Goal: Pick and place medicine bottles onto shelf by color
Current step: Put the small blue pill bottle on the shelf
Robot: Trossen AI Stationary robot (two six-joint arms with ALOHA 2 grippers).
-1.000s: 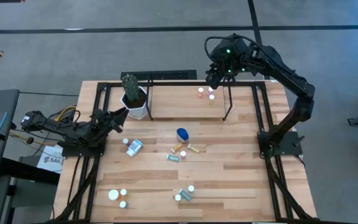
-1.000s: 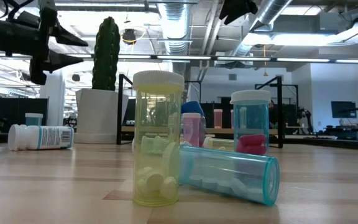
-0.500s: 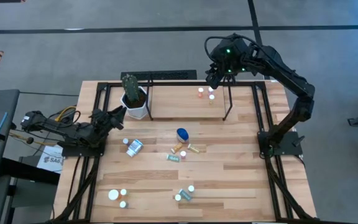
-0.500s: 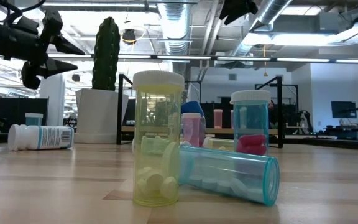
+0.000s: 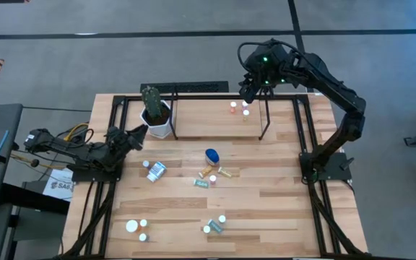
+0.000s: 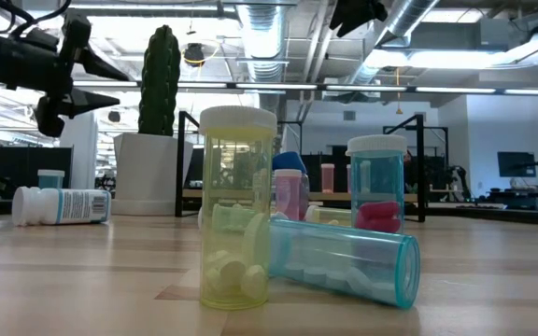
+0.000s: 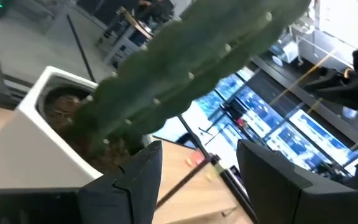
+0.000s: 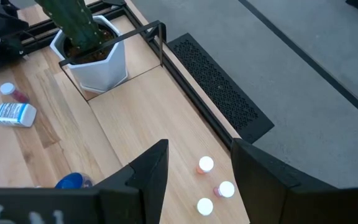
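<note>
Only the left tool point(image 5: 137, 134) shifted slightly, open and empty, nearest the white cactus pot; right tool point(image 5: 247, 89), open, hovers over the shelf point(image 5: 201, 119)

Matt wood-plank table point(image 5: 266, 209), clear glossy plastic bottles point(image 6: 238, 219), black metal shelf rails point(image 5: 266, 115)

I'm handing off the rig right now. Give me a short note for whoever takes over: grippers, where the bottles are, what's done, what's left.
Left gripper: open, empty, beside the white pot with the green cactus.
Right gripper: open, empty, above the light wooden shelf with black rails.
Done: three small white-capped bottles stand together on the shelf's right end.
Left: the rounded blue bottle and small bottles near it at table centre, the white labelled bottle lying on its side, and two groups along the near edge.
</note>
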